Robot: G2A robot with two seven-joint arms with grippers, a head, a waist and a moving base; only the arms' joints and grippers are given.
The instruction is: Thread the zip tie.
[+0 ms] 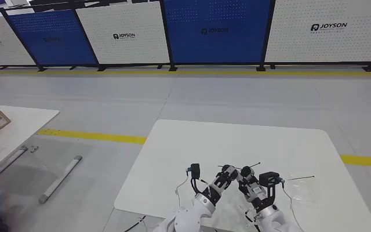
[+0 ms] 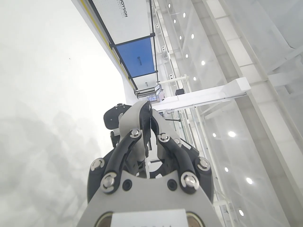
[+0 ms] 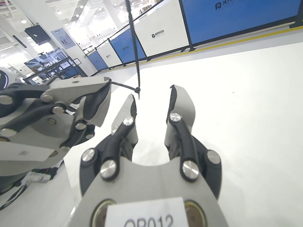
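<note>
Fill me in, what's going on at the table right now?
The left gripper is shut on one end of a black zip tie, holding it above the white table. The right gripper is open, with its fingertips close beside the tie's head but not gripping it. A long strap rises from the head. I can't tell whether it is threaded through.

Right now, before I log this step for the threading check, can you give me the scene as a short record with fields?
Left gripper: shut on the zip tie
Right gripper: open, empty, beside the tie's head
Zip tie: held over the table, long strap rising from its head
Threaded: cannot tell
</note>
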